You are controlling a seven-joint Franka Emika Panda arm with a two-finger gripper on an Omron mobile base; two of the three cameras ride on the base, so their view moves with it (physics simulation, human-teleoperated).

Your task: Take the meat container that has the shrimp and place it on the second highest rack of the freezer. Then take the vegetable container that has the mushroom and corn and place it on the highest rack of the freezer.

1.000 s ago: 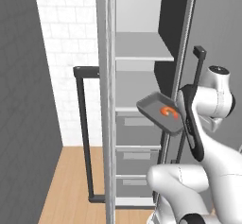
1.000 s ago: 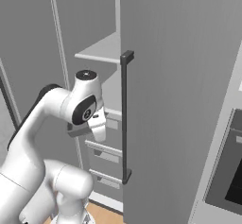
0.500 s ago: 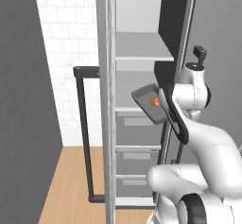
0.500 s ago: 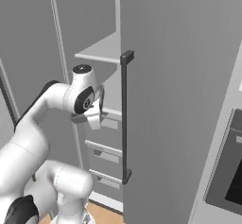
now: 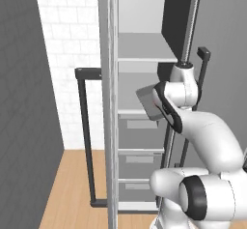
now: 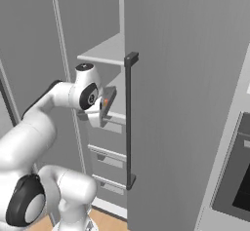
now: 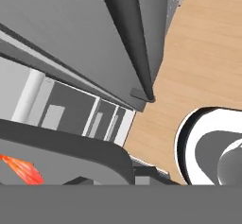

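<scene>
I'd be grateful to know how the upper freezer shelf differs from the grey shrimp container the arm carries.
The flat light-grey upper shelf lies level and bare; the dark-rimmed grey shrimp container hangs steeply tilted in the gripper, below that shelf. The shelf is fixed in the freezer; the container holds an orange shrimp. Both are grey.

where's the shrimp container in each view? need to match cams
Left base view: the dark grey shrimp container sits centre, tilted, at the arm's end before the freezer shelves.
Right base view: centre-left, seen edge-on, orange shrimp showing.
Hand view: bottom left, dark rim with orange shrimp.
Shared landmark: the dark vertical freezer door handle.
</scene>
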